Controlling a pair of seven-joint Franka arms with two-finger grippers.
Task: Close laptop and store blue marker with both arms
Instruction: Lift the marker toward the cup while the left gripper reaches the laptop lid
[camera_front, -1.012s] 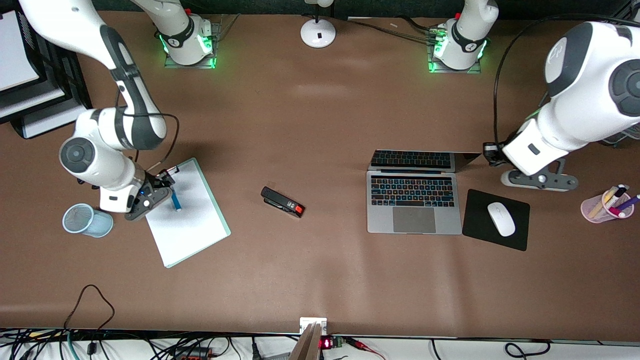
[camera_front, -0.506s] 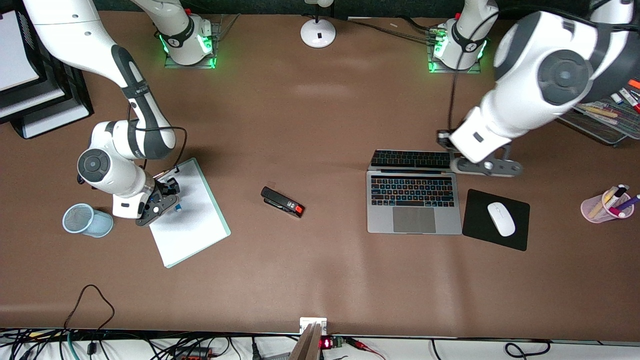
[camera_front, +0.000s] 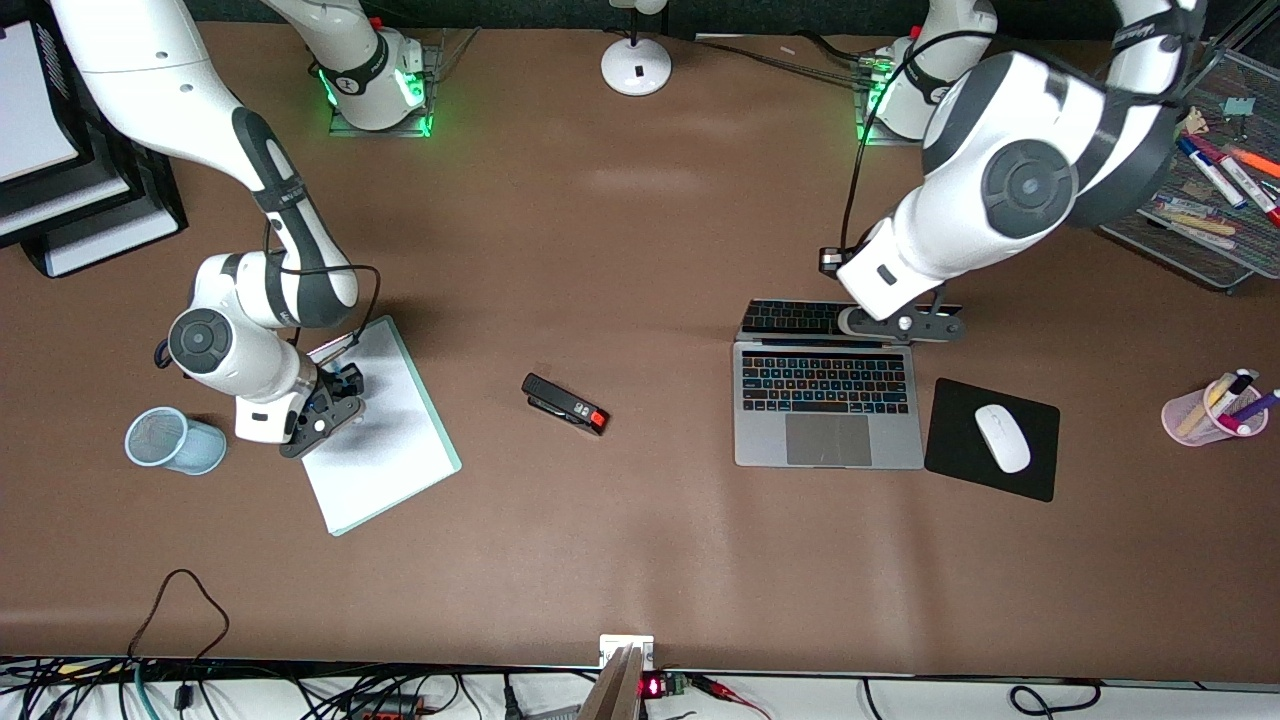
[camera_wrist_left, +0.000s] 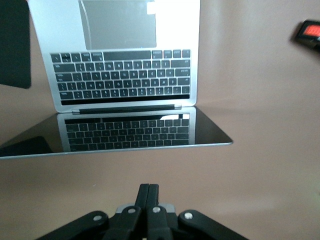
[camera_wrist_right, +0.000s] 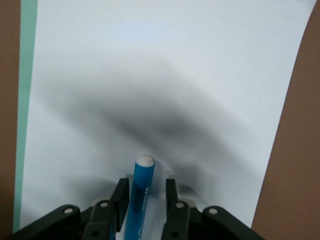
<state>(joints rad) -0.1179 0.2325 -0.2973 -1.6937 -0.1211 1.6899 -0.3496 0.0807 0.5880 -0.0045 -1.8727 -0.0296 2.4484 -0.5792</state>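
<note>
Laptop beside mouse pad, mouse on it; marker on notepad nr right arm's end.

- Brown flat counter.
- On it, an open silver-grey laptop.
- Black mouse pad beside the laptop.
- Black stapler, white paper pad and blue mesh cup toward the right arm's end.

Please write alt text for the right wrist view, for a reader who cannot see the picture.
The right gripper reaches down over a white notepad, with the blue marker lying between its two fingers. The marker's white end points away from the gripper. Brown table shows along the pad's edges.
</note>
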